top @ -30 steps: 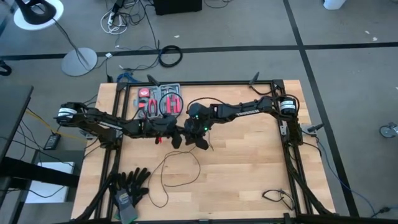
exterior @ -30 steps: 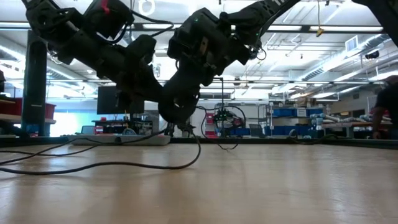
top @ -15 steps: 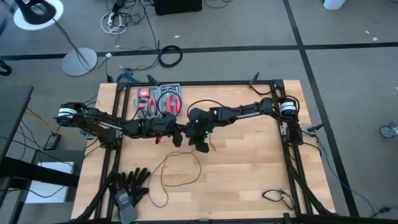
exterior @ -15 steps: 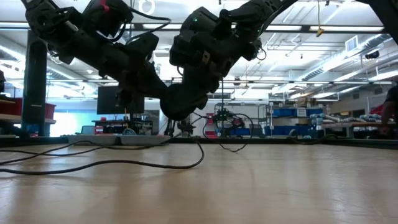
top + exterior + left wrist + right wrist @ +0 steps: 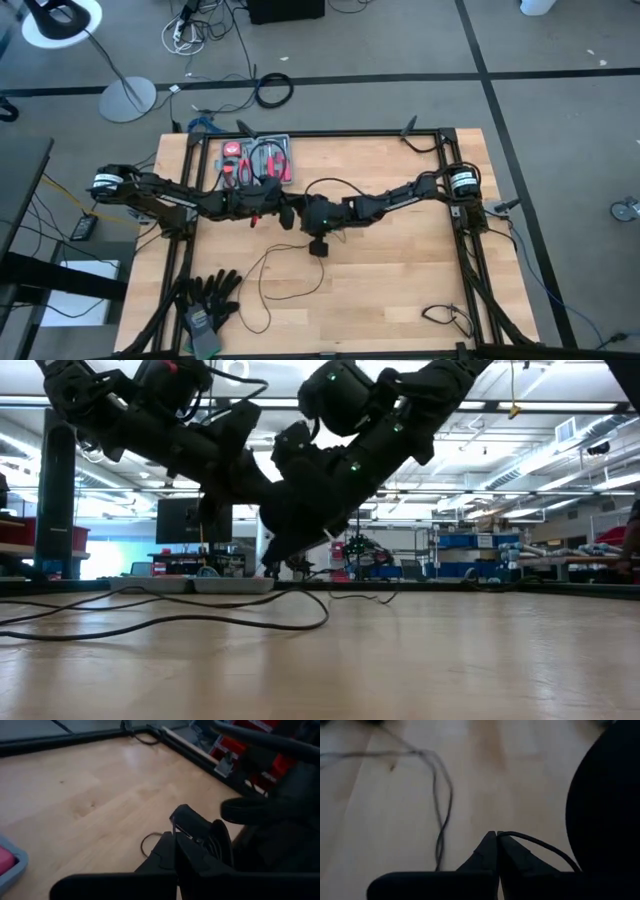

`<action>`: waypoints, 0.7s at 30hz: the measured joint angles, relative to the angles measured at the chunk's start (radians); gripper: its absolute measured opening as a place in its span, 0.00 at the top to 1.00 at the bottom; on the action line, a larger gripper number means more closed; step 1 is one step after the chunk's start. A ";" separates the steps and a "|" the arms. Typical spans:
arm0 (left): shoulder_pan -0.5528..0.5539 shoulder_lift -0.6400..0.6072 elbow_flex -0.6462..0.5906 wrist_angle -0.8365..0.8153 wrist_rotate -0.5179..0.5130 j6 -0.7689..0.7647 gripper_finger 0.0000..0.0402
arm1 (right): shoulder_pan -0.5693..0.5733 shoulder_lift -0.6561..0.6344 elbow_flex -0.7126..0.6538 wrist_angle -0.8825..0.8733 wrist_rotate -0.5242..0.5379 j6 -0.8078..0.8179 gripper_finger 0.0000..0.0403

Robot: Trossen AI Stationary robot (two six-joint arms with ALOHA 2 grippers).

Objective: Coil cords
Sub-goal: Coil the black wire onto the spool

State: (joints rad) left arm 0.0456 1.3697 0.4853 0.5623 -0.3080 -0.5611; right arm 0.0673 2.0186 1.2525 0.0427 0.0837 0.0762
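We are pinching the cord [image 5: 440, 795] in the right gripper [image 5: 496, 836], jaws closed on the thin wire near mid-table, while the left gripper [image 5: 174, 836] is sitting closed just beside it — we cannot tell whether it is holding any wire. The rest is lying in loose loops on the table [image 5: 400, 270] toward the front-left. To coil well, we should be feeding even turns, keeping light tension. The right wrist view is showing wire leaving the fingertips — the high view is not.
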 joint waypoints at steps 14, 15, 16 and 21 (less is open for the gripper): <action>0.001 0.000 0.002 -0.076 -0.144 0.004 1.00 | 0.035 0.001 -0.103 0.117 0.166 0.077 1.00; 0.000 0.000 0.002 -0.087 -0.142 0.004 1.00 | 0.036 0.001 -0.104 0.114 0.167 0.078 1.00; 0.001 0.000 0.002 -0.088 -0.142 0.004 1.00 | 0.038 0.001 -0.104 0.114 0.168 0.077 1.00; -0.003 0.003 0.002 -0.085 -0.150 0.010 1.00 | 0.042 0.001 -0.104 0.115 0.171 0.077 1.00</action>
State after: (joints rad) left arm 0.0422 1.3728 0.4870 0.4776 -0.4577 -0.5507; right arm 0.1092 2.0193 1.1488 0.1574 0.2543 0.1535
